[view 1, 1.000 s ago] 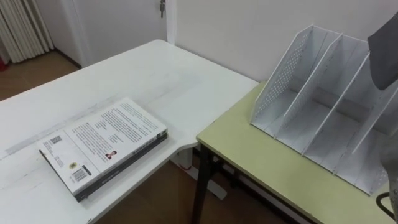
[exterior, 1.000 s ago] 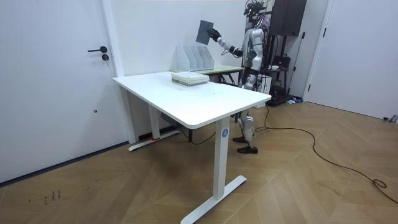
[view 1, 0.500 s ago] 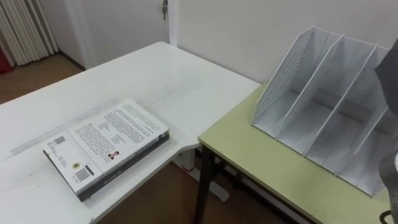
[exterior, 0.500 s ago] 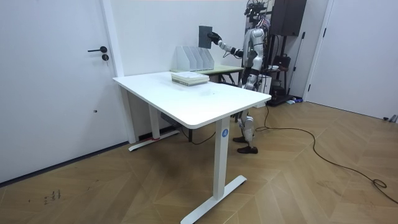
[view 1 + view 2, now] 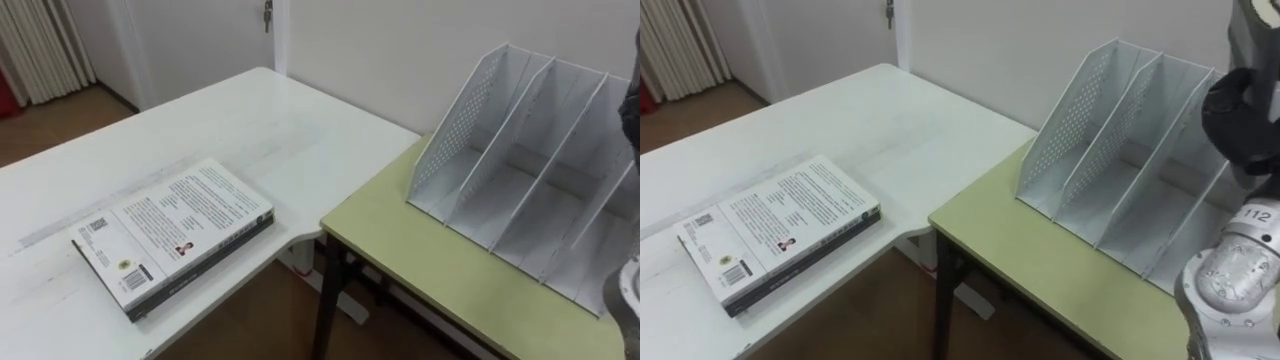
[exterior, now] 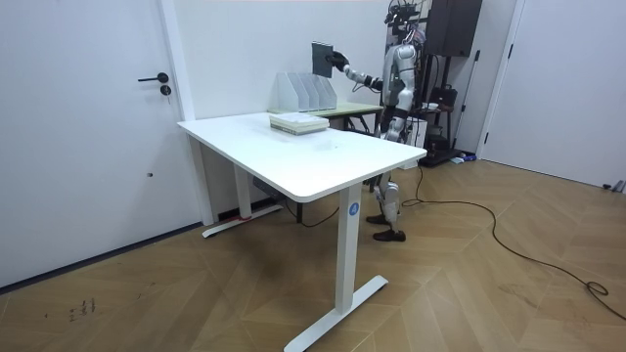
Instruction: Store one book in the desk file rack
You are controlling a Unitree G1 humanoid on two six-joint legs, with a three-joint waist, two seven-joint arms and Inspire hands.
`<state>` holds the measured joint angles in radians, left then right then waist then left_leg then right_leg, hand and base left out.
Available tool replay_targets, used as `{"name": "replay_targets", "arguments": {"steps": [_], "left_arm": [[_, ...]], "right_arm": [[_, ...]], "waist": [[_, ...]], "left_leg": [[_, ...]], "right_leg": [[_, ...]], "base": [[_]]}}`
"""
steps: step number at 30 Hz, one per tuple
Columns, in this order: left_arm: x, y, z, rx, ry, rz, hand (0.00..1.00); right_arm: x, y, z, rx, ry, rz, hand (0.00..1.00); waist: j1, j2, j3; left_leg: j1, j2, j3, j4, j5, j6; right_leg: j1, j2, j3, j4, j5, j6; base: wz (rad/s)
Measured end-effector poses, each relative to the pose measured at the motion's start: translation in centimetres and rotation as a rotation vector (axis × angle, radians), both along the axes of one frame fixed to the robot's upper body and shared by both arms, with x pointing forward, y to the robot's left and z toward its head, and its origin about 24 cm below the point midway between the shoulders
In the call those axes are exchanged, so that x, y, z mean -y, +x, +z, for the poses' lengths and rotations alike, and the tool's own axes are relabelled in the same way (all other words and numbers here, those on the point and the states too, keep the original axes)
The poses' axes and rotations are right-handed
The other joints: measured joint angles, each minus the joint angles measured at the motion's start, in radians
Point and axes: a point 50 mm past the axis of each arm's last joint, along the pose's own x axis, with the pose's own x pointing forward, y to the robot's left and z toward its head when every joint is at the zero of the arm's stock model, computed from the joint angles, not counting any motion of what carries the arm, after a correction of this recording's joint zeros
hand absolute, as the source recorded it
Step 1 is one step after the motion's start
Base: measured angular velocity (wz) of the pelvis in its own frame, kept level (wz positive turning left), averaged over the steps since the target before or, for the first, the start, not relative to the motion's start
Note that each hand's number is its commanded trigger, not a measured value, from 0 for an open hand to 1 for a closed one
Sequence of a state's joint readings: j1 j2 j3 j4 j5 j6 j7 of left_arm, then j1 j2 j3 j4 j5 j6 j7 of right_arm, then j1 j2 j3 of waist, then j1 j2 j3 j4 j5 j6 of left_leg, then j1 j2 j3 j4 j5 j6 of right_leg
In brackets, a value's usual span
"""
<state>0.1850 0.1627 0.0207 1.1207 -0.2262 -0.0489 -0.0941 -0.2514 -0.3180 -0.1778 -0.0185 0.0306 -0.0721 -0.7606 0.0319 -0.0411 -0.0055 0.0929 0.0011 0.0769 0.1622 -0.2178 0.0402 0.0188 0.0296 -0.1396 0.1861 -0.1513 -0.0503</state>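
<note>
A dark book point(image 6: 322, 57) stands upright in the air above the white file rack point(image 6: 304, 93), its long axis vertical. The robot's right hand point(image 5: 1238, 118) grips the book's near edge with curled fingers. The rack's open slots lie below it, so lowering seems next. A second book point(image 5: 778, 232) lies flat on the white table point(image 5: 870, 130).

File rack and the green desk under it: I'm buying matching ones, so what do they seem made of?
The file rack looks like thin sheet metal, painted matte white: its end wall is perforated with small holes. The desk is probably laminated board: its pale green top is smooth and even.
</note>
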Motion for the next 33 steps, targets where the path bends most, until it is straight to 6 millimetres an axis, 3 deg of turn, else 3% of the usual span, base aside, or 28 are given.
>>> {"name": "replay_targets", "arguments": {"steps": [16,33], "left_arm": [[-0.2,-0.1,0.0,-0.004,0.003,0.016,0.0],[-0.1,-0.2,0.0,-0.027,-0.014,0.057,0.0]], "right_arm": [[-0.1,0.1,-0.1,-0.01,0.003,0.025,1.0],[0.8,1.0,-2.1,-0.051,0.38,0.197,1.0]], "waist": [[0.0,-0.004,0.0008],[0.0,0.003,-0.0006]], "left_leg": [[0.0,0.0,0.0,0.0,0.0,0.0],[-0.012,-0.009,-0.011,0.002,0.0,0.0]], "right_leg": [[0.002,-0.001,-0.001,-0.001,0.0,0.0],[0.001,-0.007,-0.013,-0.001,-0.001,0.001]], "base": [[0.0],[0.01]]}}
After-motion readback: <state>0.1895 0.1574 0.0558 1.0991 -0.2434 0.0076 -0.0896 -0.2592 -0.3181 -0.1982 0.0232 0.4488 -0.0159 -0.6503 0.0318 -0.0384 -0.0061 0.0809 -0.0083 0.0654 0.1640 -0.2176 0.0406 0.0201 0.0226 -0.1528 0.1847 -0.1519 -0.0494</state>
